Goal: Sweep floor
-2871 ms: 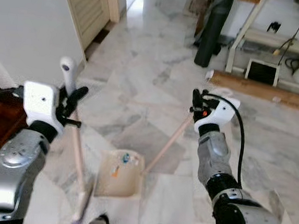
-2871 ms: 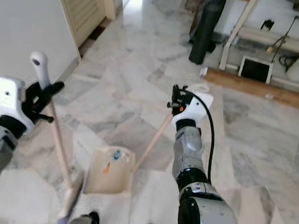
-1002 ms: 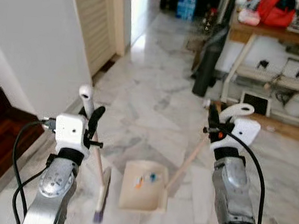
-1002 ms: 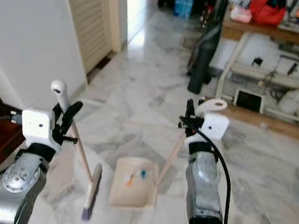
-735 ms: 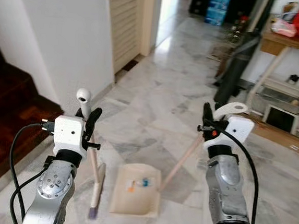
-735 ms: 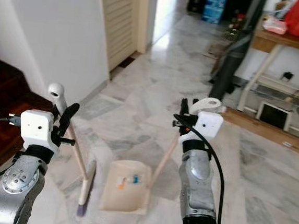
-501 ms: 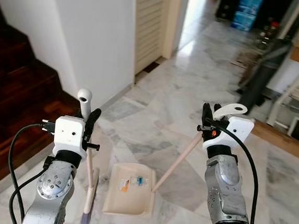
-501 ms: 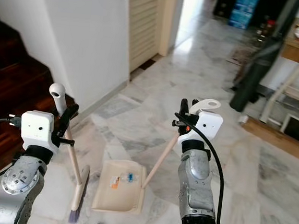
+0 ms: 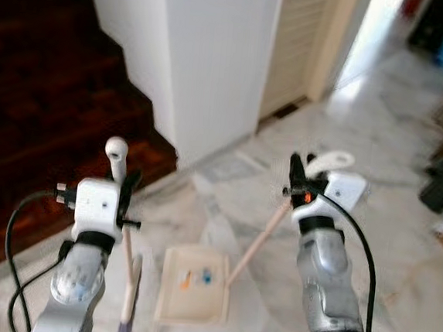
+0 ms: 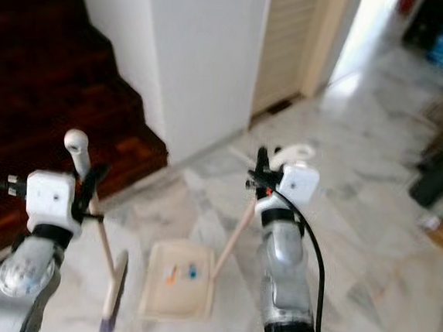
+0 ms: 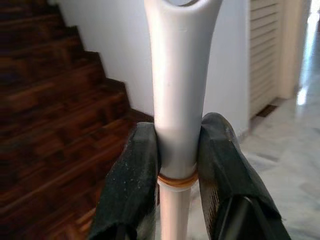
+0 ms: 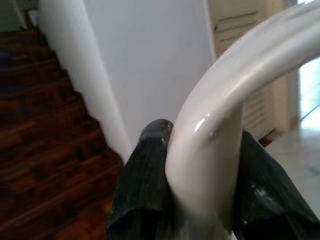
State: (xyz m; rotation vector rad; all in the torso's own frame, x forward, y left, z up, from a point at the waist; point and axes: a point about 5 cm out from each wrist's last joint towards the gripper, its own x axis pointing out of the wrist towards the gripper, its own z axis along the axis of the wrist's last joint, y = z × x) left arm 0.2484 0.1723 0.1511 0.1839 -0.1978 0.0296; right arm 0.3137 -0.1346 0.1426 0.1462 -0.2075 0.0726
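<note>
Gripped firmly, the broom [image 9: 126, 255] is held by the left end effector [image 11: 176, 167] and the dustpan [image 9: 192, 283], debris inside, by the right end effector [image 12: 192, 165]; the view has swung toward the stairs [image 9: 48, 112], suggesting relocation.

Both silver arms are raised in front of the body, elbows bent, forearms rising to white wrist housings. Left gripper [image 11: 177, 165]: two black fingers [image 11: 134, 180] pressed against either side of the broom handle [image 11: 179, 95], just below its white cap. Right gripper [image 12: 200, 175]: fingers [image 12: 145, 180] clamped on the dustpan handle [image 12: 215, 150] beneath its curved white grip, wrist tilted slightly inward.
</note>
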